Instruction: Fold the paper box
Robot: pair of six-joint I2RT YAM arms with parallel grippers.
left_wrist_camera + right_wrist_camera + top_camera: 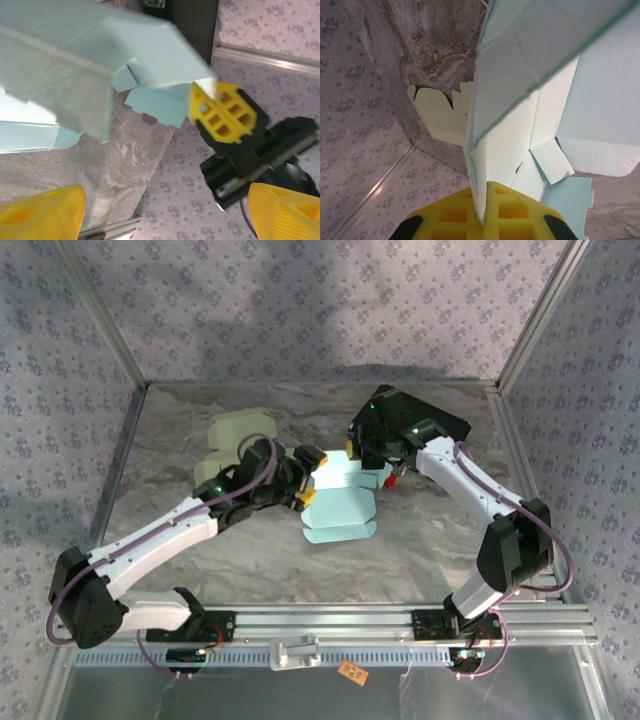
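The paper box (340, 505) lies in the middle of the table, a pale blue sheet, part flat and part lifted. Its near flaps rest on the surface, while the far panel stands up off it at a tilt.

My right claw (482, 210) is pinched tight on the edge of that raised panel; in the right wrist view the sheet runs straight down between my yellow fingers (515, 212). I judge this grip is what keeps the panel standing, so a crease can form along its base. Small tabs hang loose near the fold, not yet tucked in.

My left claw (312, 477) sits just beside the box on its left side, spread wide with nothing between its fingers. From its wrist view, the blue sheet hangs above and ahead, apart from both fingers. I take it that this claw is placed to press or catch the next flap while the right one holds the panel up. The box looks only partly folded, with the walls not closed together.

Beyond the box, pale cream sheets (243, 428) lie toward the far left, close beside the blue one. A black board (430, 410) sits behind my right arm, at the far right.

The table (420, 540) has a grey marbled surface. Flowered cloth walls (300, 300) close it in on three sides, and a metal rail (350, 620) runs along the near edge where my arms are bolted.
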